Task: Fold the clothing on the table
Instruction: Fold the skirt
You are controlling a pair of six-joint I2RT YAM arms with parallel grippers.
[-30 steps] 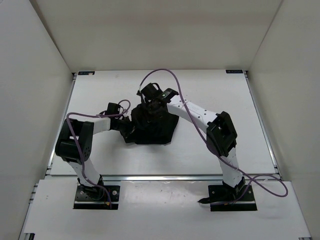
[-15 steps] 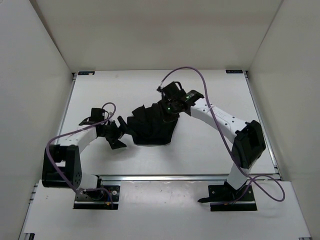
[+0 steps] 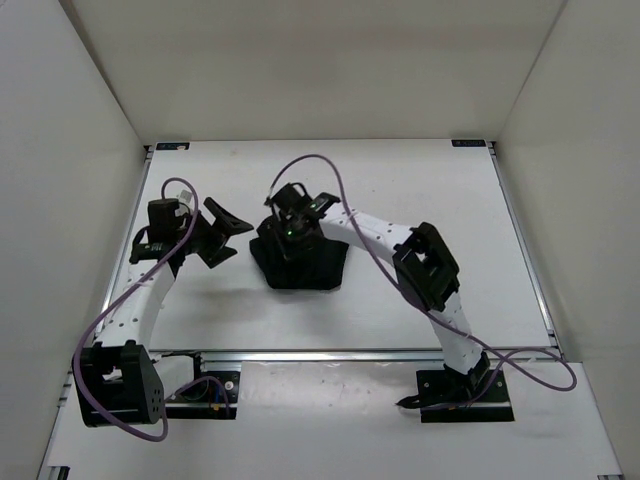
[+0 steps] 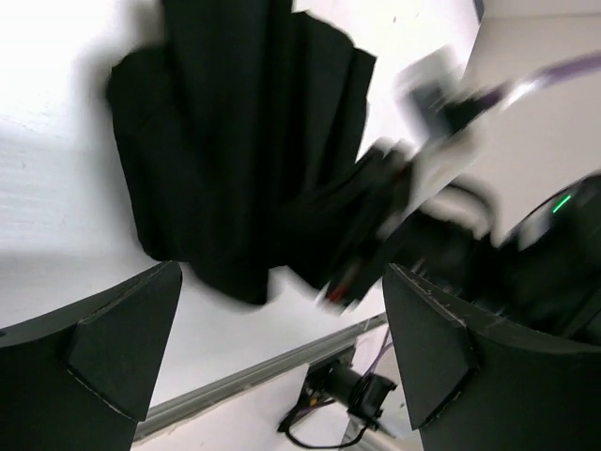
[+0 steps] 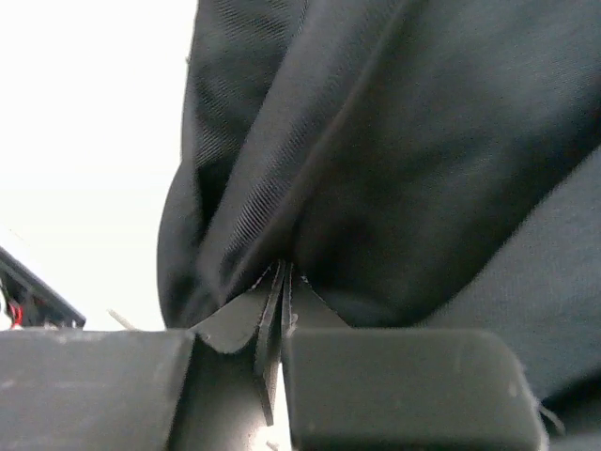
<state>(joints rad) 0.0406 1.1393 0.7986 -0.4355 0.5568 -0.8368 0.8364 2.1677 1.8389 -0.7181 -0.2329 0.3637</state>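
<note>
On the flat white table (image 3: 420,200) lies the black soft wrinkled clothing (image 3: 310,265), bunched in a lumpy heap just below the right jaws and off to one side of the left jaws. The black two-finger right gripper (image 5: 282,282) has its jaws squeezed together on a thin fold of the cloth, and the rest of the cloth spreads away in front of them. The black two-finger left gripper (image 3: 222,232) has its jaws wide apart with nothing between them. The heap is out in front of them and does not touch them. I think the job now is to pull that pinched fold out so the heap can open up flat. To do it well, the right jaws should grip hard, lift only a little and move slowly, so the thin fold does not slip out. The left jaws could come down on the other side of the heap and hold it, so the whole heap does not slide along.
</note>
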